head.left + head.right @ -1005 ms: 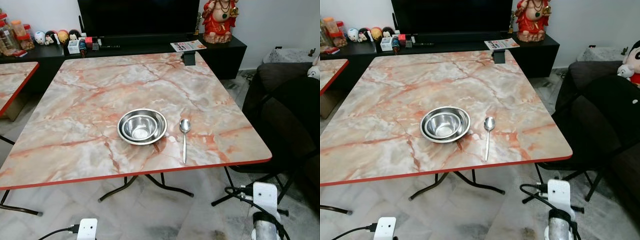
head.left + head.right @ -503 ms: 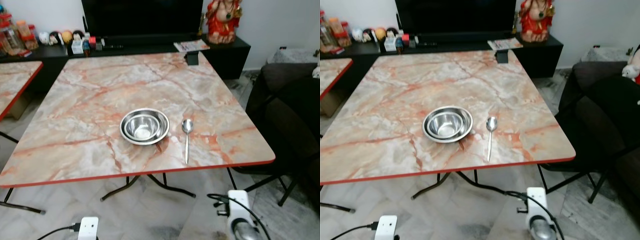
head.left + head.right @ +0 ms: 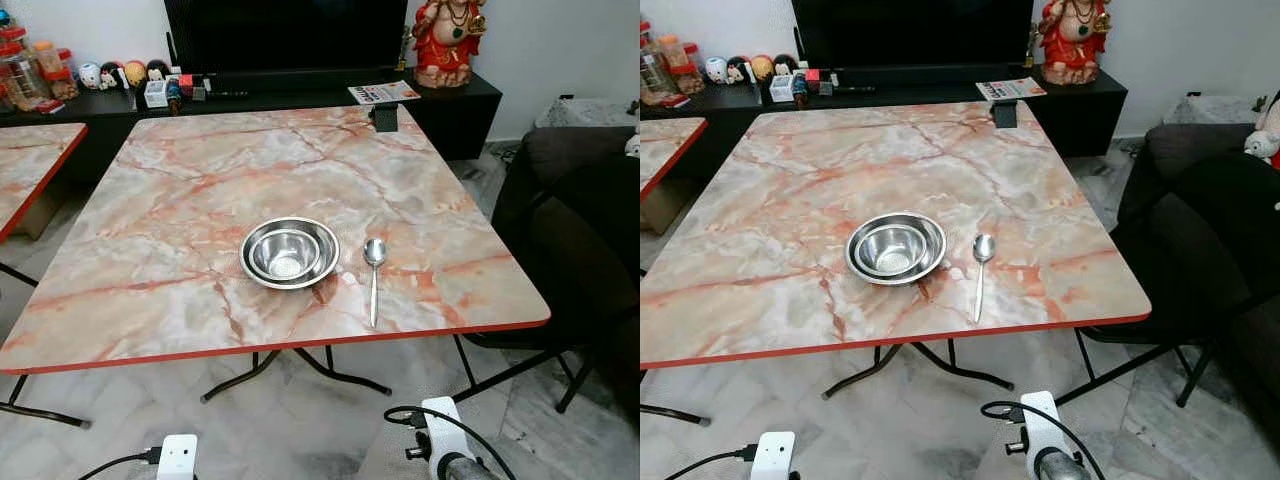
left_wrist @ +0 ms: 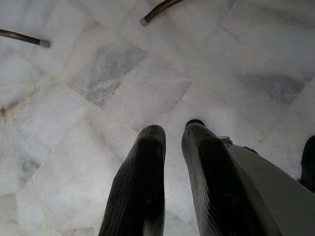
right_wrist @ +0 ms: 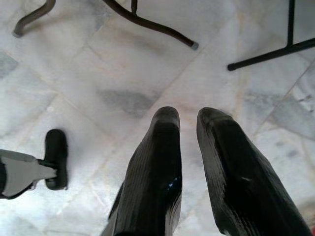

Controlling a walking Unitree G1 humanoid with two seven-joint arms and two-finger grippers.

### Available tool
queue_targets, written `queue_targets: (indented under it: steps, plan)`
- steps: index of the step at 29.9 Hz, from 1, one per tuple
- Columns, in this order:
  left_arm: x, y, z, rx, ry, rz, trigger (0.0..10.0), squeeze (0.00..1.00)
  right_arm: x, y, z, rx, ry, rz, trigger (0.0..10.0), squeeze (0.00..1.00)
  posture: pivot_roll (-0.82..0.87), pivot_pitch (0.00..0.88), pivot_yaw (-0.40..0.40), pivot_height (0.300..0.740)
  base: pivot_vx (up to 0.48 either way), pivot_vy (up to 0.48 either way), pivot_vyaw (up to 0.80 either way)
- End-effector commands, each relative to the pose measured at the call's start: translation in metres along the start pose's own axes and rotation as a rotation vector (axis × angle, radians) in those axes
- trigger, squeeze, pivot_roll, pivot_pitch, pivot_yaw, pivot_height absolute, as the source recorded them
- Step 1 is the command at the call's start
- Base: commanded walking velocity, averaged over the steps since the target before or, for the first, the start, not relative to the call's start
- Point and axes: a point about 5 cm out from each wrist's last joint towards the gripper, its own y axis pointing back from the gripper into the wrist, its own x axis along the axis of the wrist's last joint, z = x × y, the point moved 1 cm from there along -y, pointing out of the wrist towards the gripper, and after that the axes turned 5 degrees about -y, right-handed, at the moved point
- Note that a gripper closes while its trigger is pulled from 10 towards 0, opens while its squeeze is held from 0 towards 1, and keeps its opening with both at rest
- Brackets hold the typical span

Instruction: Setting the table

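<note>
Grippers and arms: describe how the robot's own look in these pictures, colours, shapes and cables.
Each gripper, left gripper and right gripper, has two long black fingers, finely ribbed on their surface, with rounded tips and a narrow gap between them. In the head views the left arm's white boxy block carries a black cable, and the right arm's white block tops a silver tube, looped by a black cable.

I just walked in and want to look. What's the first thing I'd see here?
A shiny steel bowl sits near the front middle of a big pink marble table, with a spoon lying just to its right, apart from it. Behind the table, a bright red statue stands on a black cabinet beside a dark TV.
</note>
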Motion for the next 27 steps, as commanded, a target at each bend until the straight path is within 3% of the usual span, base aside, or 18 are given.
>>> queue_targets:
  steps: [1,9,27]
  plan:
    - [-0.003,0.0,-0.003,0.012,0.004,-0.024,10.0,0.0,0.006,-0.002,-0.006,0.012,-0.004,0.007,10.0,0.0,-0.01,0.0,0.008,0.732,0.0,0.48,0.0]
    - [-0.009,0.002,-0.009,0.025,-0.006,-0.036,10.0,0.0,0.0,-0.001,-0.007,0.025,0.034,-0.022,10.0,0.0,-0.01,0.0,0.017,0.732,0.0,0.48,0.0]
    - [-0.01,0.002,-0.009,0.02,-0.02,-0.037,10.0,0.0,0.001,-0.001,-0.008,0.044,0.023,-0.006,10.0,0.0,0.0,0.0,0.017,0.732,0.0,0.441,0.0]
